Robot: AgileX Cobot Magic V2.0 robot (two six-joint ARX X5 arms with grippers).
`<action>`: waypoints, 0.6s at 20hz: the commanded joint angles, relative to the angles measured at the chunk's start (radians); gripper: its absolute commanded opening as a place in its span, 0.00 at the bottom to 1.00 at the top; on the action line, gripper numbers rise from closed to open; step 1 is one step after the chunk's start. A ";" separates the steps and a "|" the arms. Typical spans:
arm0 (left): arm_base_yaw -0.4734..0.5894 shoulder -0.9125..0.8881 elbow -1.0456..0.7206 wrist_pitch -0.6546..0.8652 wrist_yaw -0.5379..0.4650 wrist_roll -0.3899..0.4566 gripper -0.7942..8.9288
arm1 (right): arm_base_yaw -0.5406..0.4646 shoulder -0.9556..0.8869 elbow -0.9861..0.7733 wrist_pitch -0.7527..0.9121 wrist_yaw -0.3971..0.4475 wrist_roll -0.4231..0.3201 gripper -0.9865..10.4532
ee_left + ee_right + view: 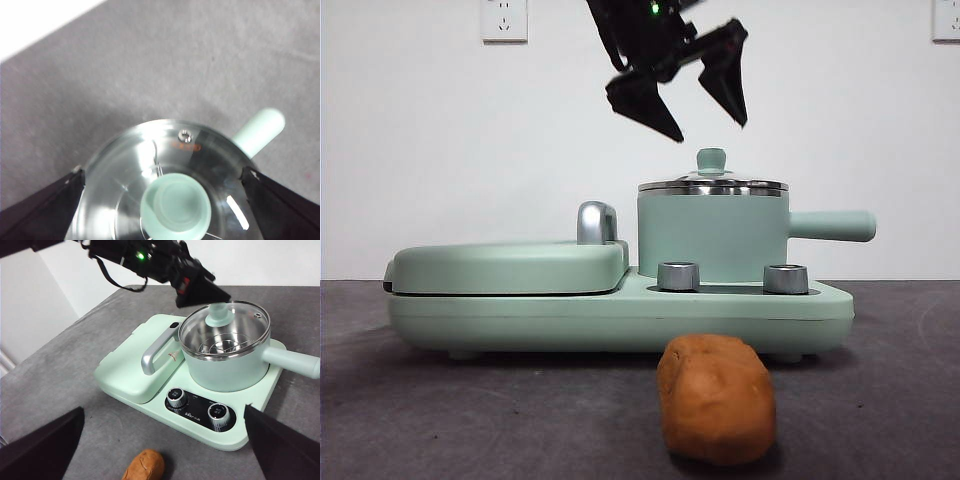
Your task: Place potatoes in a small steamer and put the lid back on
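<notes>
**A:** so the potato (717, 398) is just sitting on the grey worktop (470, 410), bottom centre of the front frame, right in front of the cooker base (620, 315); nothing's touching it; the small steamer (712, 238) is up on the base's right half with the lid (712, 184) on, knob (175, 202) dead centre.

**B:** yeah, and the left gripper (692, 105) hangs at top centre, jaws spread wide, above the knob but apart from it; the right gripper (160, 450) waits back off with its jaws wide too, holding nothing.

**A:** what'd worry me: in the front frame it looks centred over the knob, but if it drops off-centre, one jaw could land on the glass and slide; a shallow pinch on that smooth knob might let the lid tilt or slip off; it could also nudge the pot by its side handle (832, 225).
</notes>
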 commanded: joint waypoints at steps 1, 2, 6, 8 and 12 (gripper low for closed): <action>-0.014 0.042 0.032 -0.001 0.000 -0.002 0.59 | 0.001 0.005 0.014 0.006 -0.003 -0.004 0.53; -0.014 0.050 0.032 -0.002 0.000 -0.008 0.59 | 0.001 0.005 0.014 0.006 -0.003 -0.004 0.53; -0.015 0.061 0.032 -0.006 0.000 -0.025 0.58 | 0.000 0.005 0.014 0.006 -0.003 -0.004 0.53; -0.016 0.061 0.032 -0.021 0.000 -0.026 0.55 | 0.000 0.005 0.014 0.007 -0.003 -0.004 0.53; -0.018 0.065 0.032 -0.050 0.000 -0.025 0.53 | 0.000 0.005 0.014 0.007 -0.003 -0.004 0.53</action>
